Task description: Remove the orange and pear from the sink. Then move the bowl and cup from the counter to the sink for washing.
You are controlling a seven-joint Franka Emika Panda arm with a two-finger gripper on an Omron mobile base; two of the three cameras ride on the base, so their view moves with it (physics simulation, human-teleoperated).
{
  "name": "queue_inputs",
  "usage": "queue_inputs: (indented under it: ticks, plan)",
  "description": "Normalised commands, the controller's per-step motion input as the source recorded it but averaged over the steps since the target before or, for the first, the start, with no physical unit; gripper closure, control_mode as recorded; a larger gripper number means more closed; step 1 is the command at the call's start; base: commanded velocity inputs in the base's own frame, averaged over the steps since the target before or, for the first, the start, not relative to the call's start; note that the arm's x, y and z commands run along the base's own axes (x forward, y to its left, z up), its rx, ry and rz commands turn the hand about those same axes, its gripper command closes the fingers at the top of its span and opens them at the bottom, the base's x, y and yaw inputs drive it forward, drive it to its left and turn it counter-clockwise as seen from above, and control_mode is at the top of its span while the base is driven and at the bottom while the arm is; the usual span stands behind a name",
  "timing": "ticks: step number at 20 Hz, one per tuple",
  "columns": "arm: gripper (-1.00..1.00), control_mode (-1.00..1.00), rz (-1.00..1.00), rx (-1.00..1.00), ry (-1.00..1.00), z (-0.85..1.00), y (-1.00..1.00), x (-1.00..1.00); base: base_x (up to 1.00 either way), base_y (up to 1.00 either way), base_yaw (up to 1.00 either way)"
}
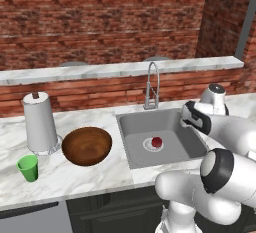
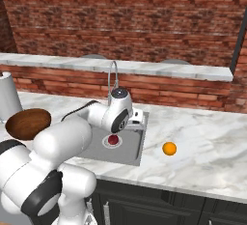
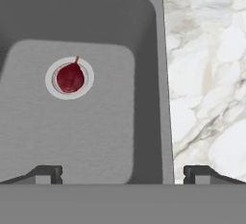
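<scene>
Pear point(image 3: 70, 77) sitting right on the drain of the sink point(image 3: 96, 136); gripper point(image 3: 123, 172) spread wide above the sink's right wall, holding nothing. From the right: orange point(image 2: 169, 148) out on the counter point(image 2: 207, 147). From the left: bowl point(image 1: 86, 145) and cup point(image 1: 28, 168) near each other, beside a paper towel roll point(image 1: 40, 122).

From the left view there's a paper towel roll point(image 1: 39, 122) standing upright on its holder at the far left. Red brick wall point(image 1: 100, 22) runs across the back, with a raised marble ledge point(image 1: 120, 69) along it. Dark cabinets point(image 2: 159, 202) sit below.
</scene>
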Motion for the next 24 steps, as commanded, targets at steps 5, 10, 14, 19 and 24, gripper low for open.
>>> queue_inputs:
  ticks: [5,10,14,19,24]
  plan:
    - [-1.00,-1.00,0.00,0.00,0.00,0.00,0.29,0.00,0.00,0.00,0.00]
    - [-1.00,-1.00,0.00,0.00,0.00,0.00,0.25,0.00,0.00,0.00,0.00]
    - [-1.00,-1.00,0.00,0.00,0.00,-0.03,0.27,0.00,0.00,0.00,0.00]
    - [-1.00,-1.00,0.00,0.00,0.00,-0.07,0.24,0.00,0.00,0.00,0.00]
    - [-1.00,-1.00,0.00,0.00,0.00,-0.10,0.19,0.00,0.00,0.00,0.00]
